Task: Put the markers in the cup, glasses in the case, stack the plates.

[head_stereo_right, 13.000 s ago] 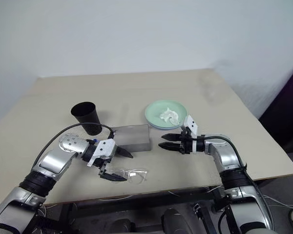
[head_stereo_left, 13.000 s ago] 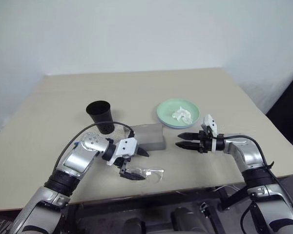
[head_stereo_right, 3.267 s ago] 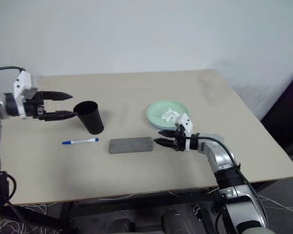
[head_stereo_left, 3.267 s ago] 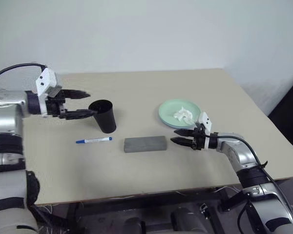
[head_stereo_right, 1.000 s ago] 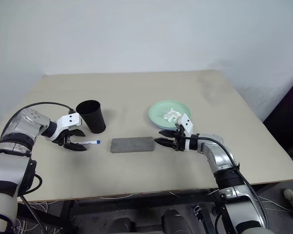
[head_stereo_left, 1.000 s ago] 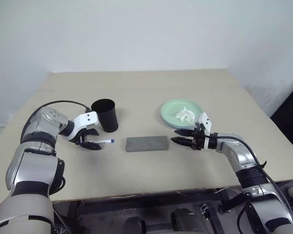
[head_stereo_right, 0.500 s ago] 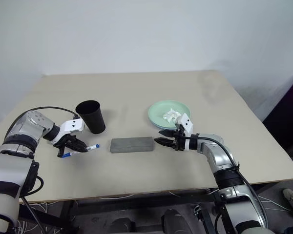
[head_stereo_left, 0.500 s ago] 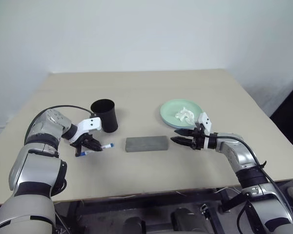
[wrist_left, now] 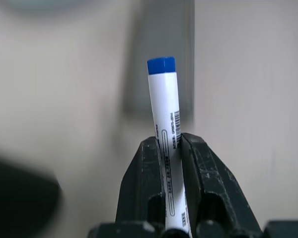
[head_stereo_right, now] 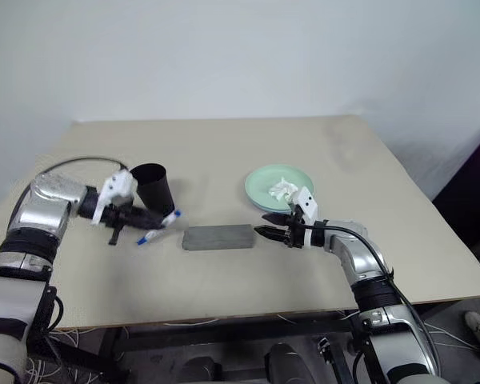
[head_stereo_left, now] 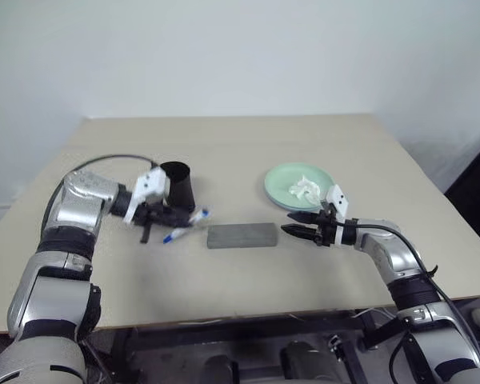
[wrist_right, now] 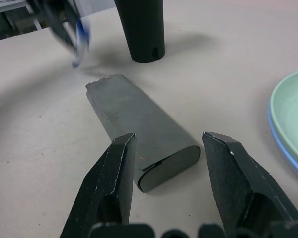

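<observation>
One marker [wrist_left: 165, 144] is sitting pinched in your left gripper [head_stereo_left: 172, 218] beside the cup [head_stereo_left: 178, 190]; it's probably tilting enough to miss. Right gripper [wrist_right: 170, 166] is hanging open.

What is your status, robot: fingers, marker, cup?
Left gripper shut on marker, lifted beside cup. Right gripper open at case. Cup mouth unobstructed.
</observation>
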Robot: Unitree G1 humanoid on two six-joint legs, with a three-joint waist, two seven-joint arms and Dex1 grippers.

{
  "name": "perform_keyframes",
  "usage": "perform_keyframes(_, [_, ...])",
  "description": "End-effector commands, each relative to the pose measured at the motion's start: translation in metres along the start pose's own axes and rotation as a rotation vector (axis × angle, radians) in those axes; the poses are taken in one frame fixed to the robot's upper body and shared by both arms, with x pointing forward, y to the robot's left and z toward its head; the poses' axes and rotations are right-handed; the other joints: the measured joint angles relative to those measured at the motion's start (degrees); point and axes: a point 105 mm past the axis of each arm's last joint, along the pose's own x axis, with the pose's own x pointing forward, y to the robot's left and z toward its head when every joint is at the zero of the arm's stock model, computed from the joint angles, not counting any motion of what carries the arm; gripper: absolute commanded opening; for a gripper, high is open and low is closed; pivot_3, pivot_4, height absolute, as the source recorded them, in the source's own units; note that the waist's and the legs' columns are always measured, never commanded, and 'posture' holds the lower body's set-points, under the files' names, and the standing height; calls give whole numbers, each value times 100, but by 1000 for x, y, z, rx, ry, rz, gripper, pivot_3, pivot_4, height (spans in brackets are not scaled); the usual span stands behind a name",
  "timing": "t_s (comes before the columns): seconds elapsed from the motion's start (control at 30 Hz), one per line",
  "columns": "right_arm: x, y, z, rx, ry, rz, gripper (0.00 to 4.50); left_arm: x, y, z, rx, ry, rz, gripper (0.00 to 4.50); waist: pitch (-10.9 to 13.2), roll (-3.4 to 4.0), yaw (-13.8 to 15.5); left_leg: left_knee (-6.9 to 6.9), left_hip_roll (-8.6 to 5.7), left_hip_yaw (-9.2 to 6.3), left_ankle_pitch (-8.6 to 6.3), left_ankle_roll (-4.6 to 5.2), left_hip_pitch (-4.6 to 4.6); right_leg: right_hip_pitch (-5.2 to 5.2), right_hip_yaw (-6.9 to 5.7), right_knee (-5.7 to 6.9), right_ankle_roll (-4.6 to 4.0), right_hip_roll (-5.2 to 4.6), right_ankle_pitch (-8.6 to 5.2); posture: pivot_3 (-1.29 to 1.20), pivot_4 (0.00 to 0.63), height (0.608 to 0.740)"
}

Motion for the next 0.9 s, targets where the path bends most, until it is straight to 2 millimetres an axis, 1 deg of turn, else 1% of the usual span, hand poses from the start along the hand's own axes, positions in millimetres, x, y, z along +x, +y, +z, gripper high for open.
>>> perform_keyframes(0.03, [0,-1,20,-46,-52,8,2319,-19,18,74,64,-330,181,110,0,1,-5,0,-1,3,0,0,4,2,1,1,0,-1,0,0,0,740])
perform_keyframes(0.07, [1,-1,20,-46,-52,10,2319,-22,20,83,51,-381,207,110,-1,2,-12,0,-1,2,0,0,9,6,1,2,1,-1,0,0,0,740])
perform_keyframes(0.1, [2,-1,21,-48,-52,16,2319,-27,22,95,74,-453,263,110,-1,3,-33,0,0,3,0,0,12,6,1,6,1,0,0,0,0,740])
perform_keyframes(0.13, [4,0,22,-51,-53,20,2319,-32,29,102,73,-508,344,110,-1,3,-43,-1,1,4,0,0,16,7,2,9,1,2,0,0,0,740])
perform_keyframes(0.2, [7,1,24,-56,-57,31,2319,-43,43,106,86,-568,510,110,-1,4,-50,-1,3,2,0,0,23,8,1,19,1,6,1,0,0,740])
perform_keyframes(0.27, [9,1,26,-59,-61,36,2319,-51,53,104,110,-581,644,110,-1,4,-50,-1,4,3,1,-1,31,8,3,31,0,9,1,0,0,740])
perform_keyframes(0.3, [9,1,26,-60,-62,38,2319,-55,59,100,89,-589,700,110,-1,4,-47,0,4,2,2,-2,33,8,3,36,-1,10,1,0,0,740])
perform_keyframes(0.33, [10,2,28,-63,-67,41,2319,-60,66,91,87,-584,785,110,-1,4,-46,3,2,2,2,-2,34,7,3,45,-1,10,1,0,0,740])
perform_keyframes(0.4, [10,2,30,-67,-72,47,2319,-66,72,81,97,-582,888,110,-1,4,-45,6,0,4,2,-3,39,8,3,53,-1,10,0,0,0,740])
perform_keyframes(0.47, [10,3,31,-70,-75,51,2319,-68,75,75,113,-577,940,110,-1,4,-42,13,-1,4,2,-3,35,8,3,54,-1,10,0,0,0,740])
perform_keyframes(0.53, [10,4,33,-74,-82,57,2319,-69,82,63,88,-560,1006,110,-1,3,-27,22,-3,4,2,-3,29,7,3,53,-1,9,1,0,0,740])
perform_keyframes(0.63, [10,5,35,-76,-88,59,2319,-59,86,42,45,-514,1021,110,-1,3,-26,26,-10,5,2,-3,26,8,3,51,0,3,0,0,0,740])
perform_keyframes(0.7, [9,6,34,-76,-88,58,2319,-51,87,34,25,-494,1006,110,-1,2,-10,27,-11,5,2,-3,24,8,3,51,0,3,0,0,0,740])
perform_keyframes(0.9, [8,6,34,-71,-92,47,2319,-40,91,18,-45,-476,1008,110,-1,1,-6,27,-11,4,2,-3,18,3,3,51,0,7,0,0,0,740])
